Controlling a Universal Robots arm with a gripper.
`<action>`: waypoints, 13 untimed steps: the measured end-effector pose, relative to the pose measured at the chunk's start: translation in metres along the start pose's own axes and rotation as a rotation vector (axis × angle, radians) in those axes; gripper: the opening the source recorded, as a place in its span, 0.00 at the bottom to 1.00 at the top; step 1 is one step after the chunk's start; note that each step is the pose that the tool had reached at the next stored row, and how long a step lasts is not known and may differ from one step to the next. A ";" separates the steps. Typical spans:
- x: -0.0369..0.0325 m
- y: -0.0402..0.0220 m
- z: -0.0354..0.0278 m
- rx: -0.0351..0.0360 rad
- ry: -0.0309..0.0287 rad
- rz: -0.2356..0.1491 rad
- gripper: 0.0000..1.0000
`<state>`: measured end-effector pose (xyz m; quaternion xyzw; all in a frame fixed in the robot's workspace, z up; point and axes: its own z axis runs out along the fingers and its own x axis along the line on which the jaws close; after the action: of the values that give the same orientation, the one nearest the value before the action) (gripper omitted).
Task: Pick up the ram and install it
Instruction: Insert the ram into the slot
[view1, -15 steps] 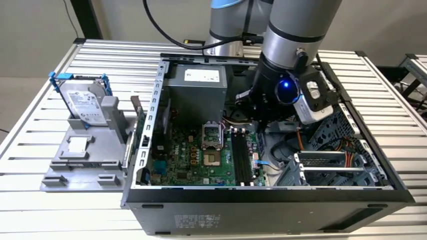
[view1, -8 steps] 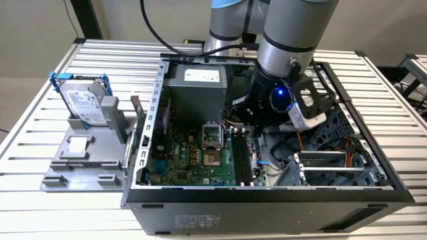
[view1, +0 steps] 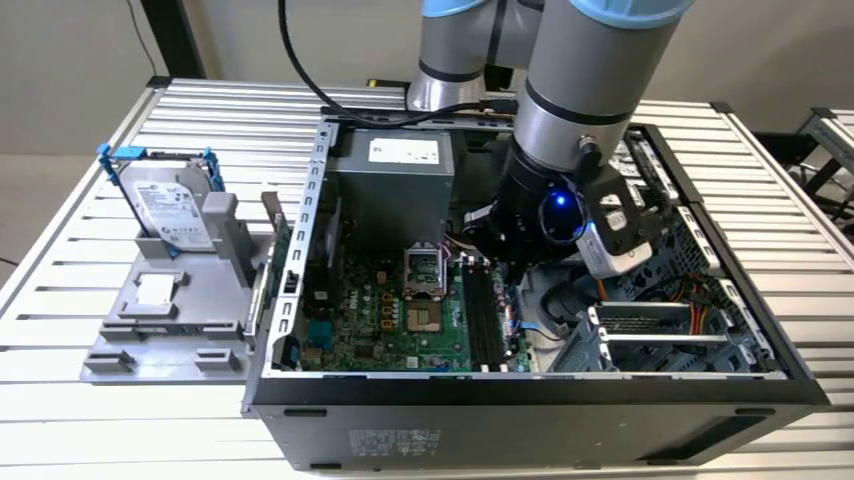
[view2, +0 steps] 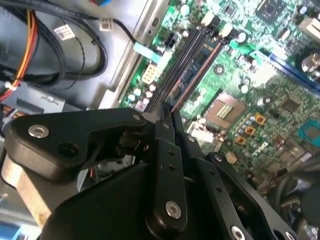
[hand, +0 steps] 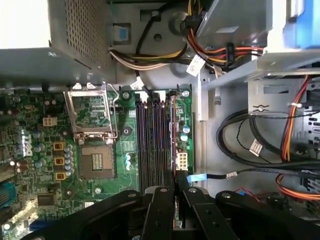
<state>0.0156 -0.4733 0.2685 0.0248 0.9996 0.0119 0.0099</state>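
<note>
The gripper (hand: 174, 187) reaches down into the open computer case (view1: 534, 385), its fingers (view2: 165, 125) closed on the ram (hand: 173, 140). The ram is a long, thin stick seen edge-on, standing upright in line with the black memory slots (hand: 150, 140) on the green motherboard (hand: 45, 165), at the slot farthest from the processor socket (hand: 92, 132). A hard drive (view1: 171, 205) stands on the tabletop (view1: 80, 240), at the exterior view's left.

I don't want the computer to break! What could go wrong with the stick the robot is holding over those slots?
The ram, held edge-on in the gripper, sits right along the black slots. If it's a bit off or tilted, pushing could bend it or hurt the slot. The blue-tagged cable lies close beside the gripper and might get snagged.
</note>
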 end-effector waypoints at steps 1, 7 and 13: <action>0.0001 -0.0001 0.0015 -0.0003 0.0005 -0.017 0.00; 0.0001 -0.0004 0.0123 -0.0003 0.0005 -0.018 0.00; 0.0004 -0.0006 0.0231 -0.0001 0.0003 -0.011 0.00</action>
<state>0.0156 -0.4734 0.2454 0.0194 0.9997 0.0119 0.0098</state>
